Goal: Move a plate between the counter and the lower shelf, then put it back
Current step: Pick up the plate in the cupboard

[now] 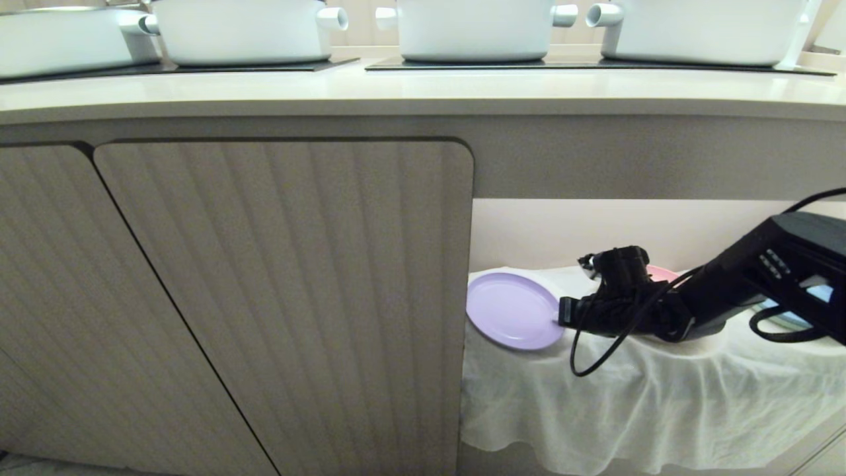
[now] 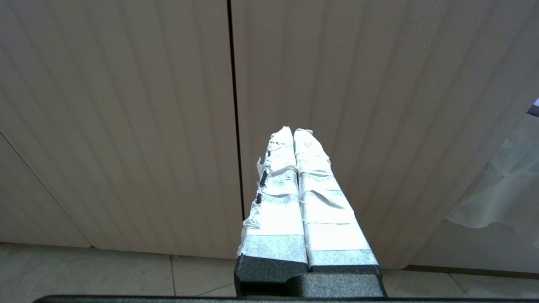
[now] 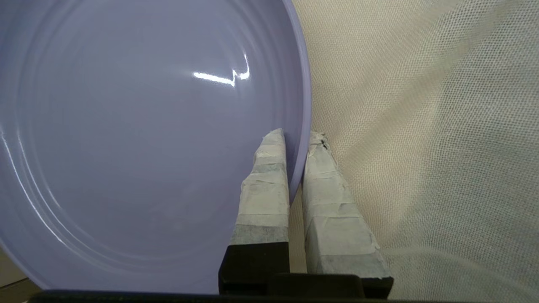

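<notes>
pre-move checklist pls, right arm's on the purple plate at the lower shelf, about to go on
1. Grip: right gripper shut on the plate rim, one finger inside, one outside. ok
2. Bite depth: only the fingertips overlap the rim; hold when lifted: cannot tell
3. Plate seating: on the white cloth of the lower shelf, its front edge close to the drape. ok
4. Cloth snag: whether cloth is pinched under the outer finger: cannot tell
5. Neighbours: pink plate sits behind the arm, apart from the purple one. ok
6. Left gripper: shut, empty, facing the cabinet door. ok
</notes>
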{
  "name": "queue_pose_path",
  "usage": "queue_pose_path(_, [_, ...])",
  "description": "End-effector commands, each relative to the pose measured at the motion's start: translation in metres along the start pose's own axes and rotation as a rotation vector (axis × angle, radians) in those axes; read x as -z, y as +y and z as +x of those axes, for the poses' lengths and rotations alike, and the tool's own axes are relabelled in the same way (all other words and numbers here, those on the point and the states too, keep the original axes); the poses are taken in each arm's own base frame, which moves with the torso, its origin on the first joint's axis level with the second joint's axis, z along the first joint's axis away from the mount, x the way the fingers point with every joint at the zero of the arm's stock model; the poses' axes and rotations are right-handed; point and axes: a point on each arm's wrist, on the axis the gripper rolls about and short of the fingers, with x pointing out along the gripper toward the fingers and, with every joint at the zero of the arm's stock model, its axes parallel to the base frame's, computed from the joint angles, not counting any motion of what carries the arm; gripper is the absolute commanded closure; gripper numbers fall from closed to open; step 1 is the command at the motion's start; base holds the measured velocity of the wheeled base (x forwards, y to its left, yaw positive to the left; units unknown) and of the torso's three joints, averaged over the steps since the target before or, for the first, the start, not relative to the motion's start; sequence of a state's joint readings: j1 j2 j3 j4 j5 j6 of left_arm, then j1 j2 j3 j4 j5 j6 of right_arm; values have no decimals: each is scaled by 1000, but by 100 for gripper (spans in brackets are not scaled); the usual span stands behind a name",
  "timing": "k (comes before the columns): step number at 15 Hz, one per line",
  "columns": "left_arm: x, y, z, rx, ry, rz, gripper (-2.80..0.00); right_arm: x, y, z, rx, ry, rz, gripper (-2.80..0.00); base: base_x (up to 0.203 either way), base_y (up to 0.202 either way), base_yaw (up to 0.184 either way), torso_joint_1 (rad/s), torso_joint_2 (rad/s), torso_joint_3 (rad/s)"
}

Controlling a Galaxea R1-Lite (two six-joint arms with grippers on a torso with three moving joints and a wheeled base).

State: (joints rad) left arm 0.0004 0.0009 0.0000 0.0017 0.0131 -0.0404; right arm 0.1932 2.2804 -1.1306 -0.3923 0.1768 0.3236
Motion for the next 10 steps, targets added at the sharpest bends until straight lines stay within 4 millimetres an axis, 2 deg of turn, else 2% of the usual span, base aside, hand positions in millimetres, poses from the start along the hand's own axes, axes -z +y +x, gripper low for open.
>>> queue_pose_path(1, [0, 0, 0, 0, 1, -1, 0, -3, 2, -8, -7, -18, -3, 0, 0, 0, 0, 0, 0, 0])
queue_pose_path(6, [0, 0, 0, -1, 0, -1, 0, 3, -1, -19, 5, -4, -34, 0, 0, 0, 0, 0, 0, 0])
queue_pose_path(10, [0, 0, 0, 0, 0, -1, 0, -2, -4, -25, 8, -22, -33, 0, 0, 0, 0, 0, 0, 0])
